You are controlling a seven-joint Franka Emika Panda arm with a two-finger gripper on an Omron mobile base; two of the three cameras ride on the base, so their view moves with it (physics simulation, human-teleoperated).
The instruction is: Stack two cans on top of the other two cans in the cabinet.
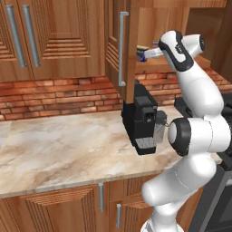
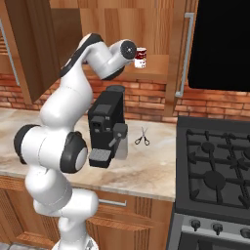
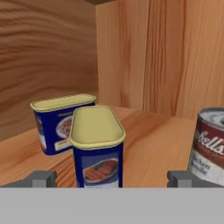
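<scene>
Inside the open cabinet (image 3: 153, 135), three cans stand on the wooden shelf. A blue can with a yellow top (image 3: 97, 148) is nearest, upright between my two fingertips (image 3: 41, 178). My gripper (image 3: 111, 179) is open around it, and no pad touches it. A second blue can with a yellow top (image 3: 63, 122) stands behind it to the left. A white can with a red band (image 3: 210, 144) stands at the right, just outside the right finger. From the left base, my gripper (image 1: 148, 54) reaches into the cabinet (image 1: 129, 68) beside a blue can (image 1: 142, 50). The red-banded can (image 2: 140, 57) sits on the shelf.
The cabinet door (image 1: 118, 45) hangs open to the left of the arm. Below stands a black coffee machine (image 1: 140, 120) on the marble counter (image 1: 59, 145). Scissors (image 2: 142, 136) lie beside it. A stove (image 2: 215, 166) is at the right. The cabinet's back and side walls (image 3: 166, 57) are close ahead.
</scene>
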